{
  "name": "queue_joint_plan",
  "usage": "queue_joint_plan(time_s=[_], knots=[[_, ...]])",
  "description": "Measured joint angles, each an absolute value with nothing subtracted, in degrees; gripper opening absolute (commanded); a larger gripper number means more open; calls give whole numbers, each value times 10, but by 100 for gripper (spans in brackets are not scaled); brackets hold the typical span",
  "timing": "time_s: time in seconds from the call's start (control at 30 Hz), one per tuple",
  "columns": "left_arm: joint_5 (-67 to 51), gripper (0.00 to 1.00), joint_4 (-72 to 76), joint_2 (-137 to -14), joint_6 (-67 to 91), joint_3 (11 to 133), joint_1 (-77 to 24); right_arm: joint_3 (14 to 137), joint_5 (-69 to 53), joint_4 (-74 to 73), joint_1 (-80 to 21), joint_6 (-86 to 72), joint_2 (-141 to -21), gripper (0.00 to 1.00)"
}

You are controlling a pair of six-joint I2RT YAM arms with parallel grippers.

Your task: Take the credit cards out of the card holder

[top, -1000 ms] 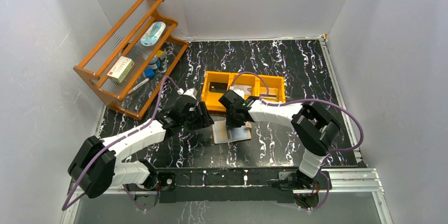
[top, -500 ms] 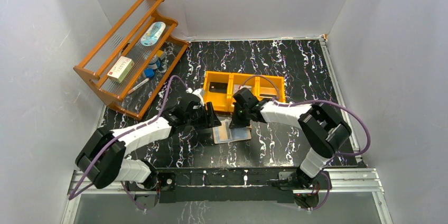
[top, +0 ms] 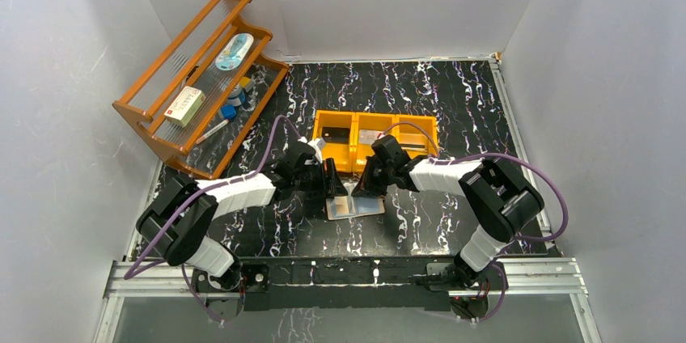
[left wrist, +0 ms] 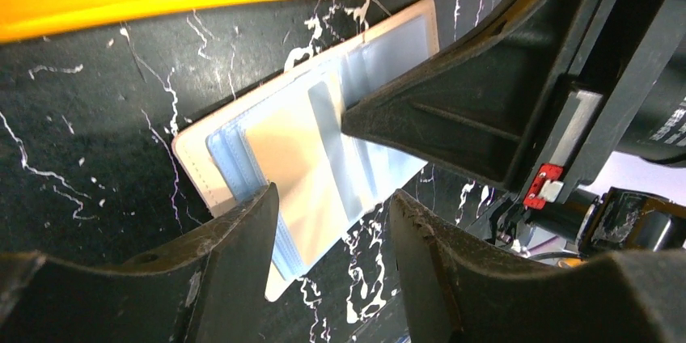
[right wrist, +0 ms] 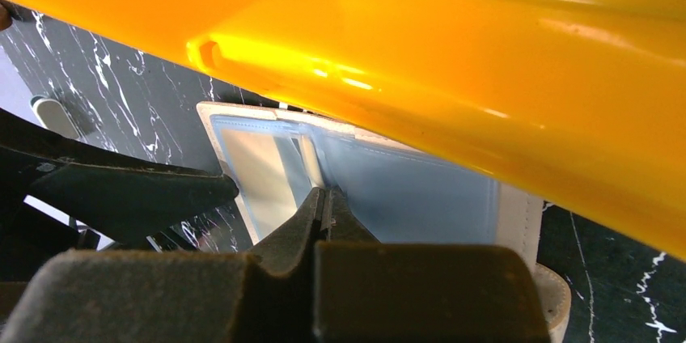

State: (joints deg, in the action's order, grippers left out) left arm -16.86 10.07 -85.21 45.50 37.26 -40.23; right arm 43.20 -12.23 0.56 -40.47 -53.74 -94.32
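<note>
The card holder (top: 356, 206) lies opened flat on the dark marbled surface (top: 453, 100), shiny silvery-blue sleeves up, beige edge showing; a pale card (left wrist: 287, 149) perhaps inside.

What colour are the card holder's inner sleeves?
The sleeves are shiny silvery-blue; left wrist view shows best.

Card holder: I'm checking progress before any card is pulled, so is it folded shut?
No, the card holder lies spread open on the table, shiny sleeve panels facing up.
</note>
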Motion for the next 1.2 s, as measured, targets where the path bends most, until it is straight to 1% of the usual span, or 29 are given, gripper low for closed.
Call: queue_joint_plan(time_s=[0.17,0.43,0.6,0.7,0.97,1.2], knots=[[-151,49,91,-861,455,390,-402,425,-123,14,-403,-542,-941,0],[-126,50,53,-862,454,396,-402,425,-123,15,-402,-543,-940,0],[-133,49,59,-870,451,396,-402,425,-123,16,-402,-542,-940,0],[-137,50,68,-873,453,396,-402,425,-123,16,-402,-542,-940,0],[-81,52,29,-832,446,395,-402,425,-123,16,-402,-542,-940,0],[-92,51,63,-837,446,395,-402,425,-123,16,-402,-542,-940,0]])
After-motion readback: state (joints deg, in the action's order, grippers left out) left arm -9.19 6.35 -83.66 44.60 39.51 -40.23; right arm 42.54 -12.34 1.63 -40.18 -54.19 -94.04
